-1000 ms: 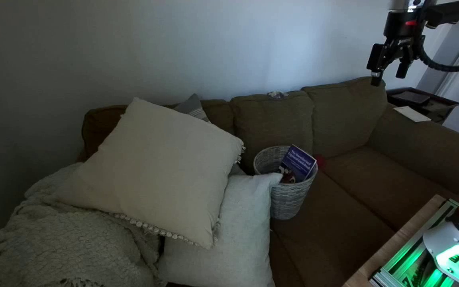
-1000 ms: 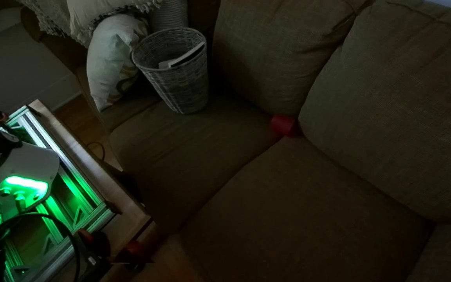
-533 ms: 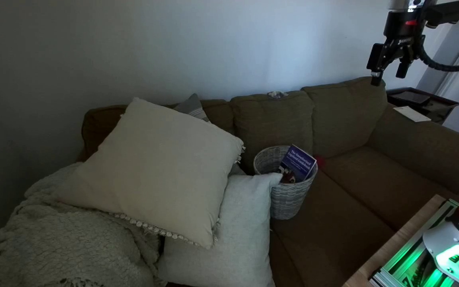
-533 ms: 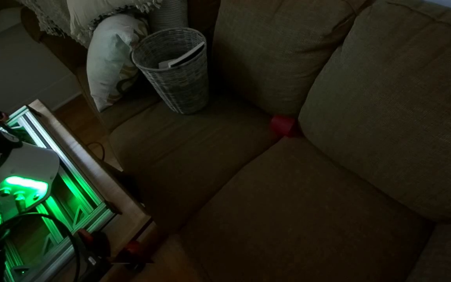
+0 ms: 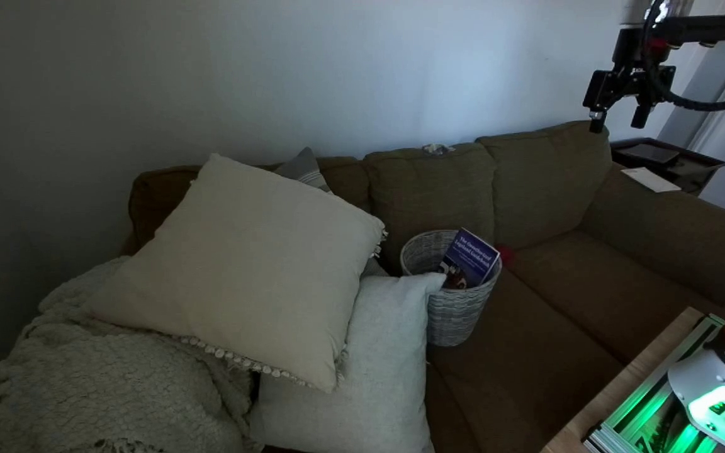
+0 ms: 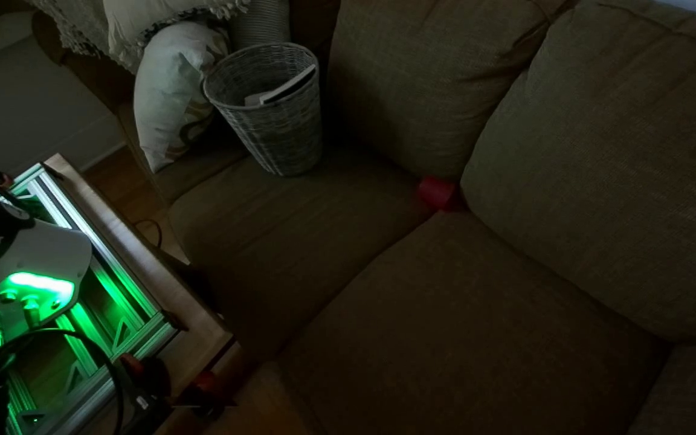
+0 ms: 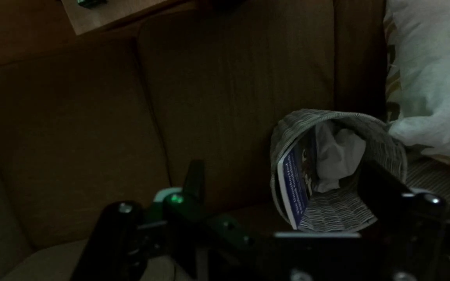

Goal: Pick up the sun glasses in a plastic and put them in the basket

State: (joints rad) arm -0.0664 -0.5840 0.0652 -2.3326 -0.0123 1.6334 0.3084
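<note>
Hand: spread wide, empty; two o'clock in an exterior view.
Basket (wrist view): book at nine o'clock, pale bundle alongside.

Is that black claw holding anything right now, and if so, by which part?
Nothing is held. The gripper hangs open above the sofa, jaws wide apart with nothing between them; the book and the basket are well below, untouched.

1. A brown sofa lies beyond the long edge of the wooden tabletop.
2. Past that edge, behind the sofa, rises a dimly lit blue-grey wall.
3. In an exterior view, wood floor shows beside the tabletop's upper corner.
</note>
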